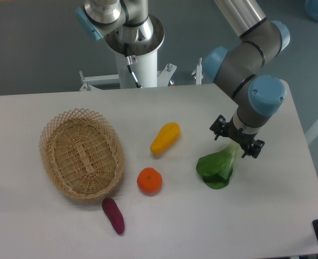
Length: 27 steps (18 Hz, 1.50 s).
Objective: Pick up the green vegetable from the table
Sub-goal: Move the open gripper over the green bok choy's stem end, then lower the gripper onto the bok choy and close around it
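Hovering hand (234,144) over green vegetable (217,167)
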Each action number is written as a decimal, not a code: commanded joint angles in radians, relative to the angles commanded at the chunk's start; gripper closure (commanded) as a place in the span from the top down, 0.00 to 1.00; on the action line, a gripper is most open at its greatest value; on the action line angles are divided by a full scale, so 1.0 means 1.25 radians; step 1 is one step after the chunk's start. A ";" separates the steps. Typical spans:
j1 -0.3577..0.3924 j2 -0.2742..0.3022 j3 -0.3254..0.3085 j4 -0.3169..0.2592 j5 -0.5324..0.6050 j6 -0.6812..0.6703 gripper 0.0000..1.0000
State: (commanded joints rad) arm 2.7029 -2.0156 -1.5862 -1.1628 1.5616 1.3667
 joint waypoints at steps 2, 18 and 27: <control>0.000 -0.018 0.020 0.002 0.000 0.004 1.00; 0.000 -0.041 -0.055 0.090 0.000 0.007 1.00; -0.006 -0.069 -0.064 0.095 0.005 -0.002 1.00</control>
State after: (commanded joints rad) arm 2.6952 -2.1016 -1.6658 -1.0446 1.5677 1.3637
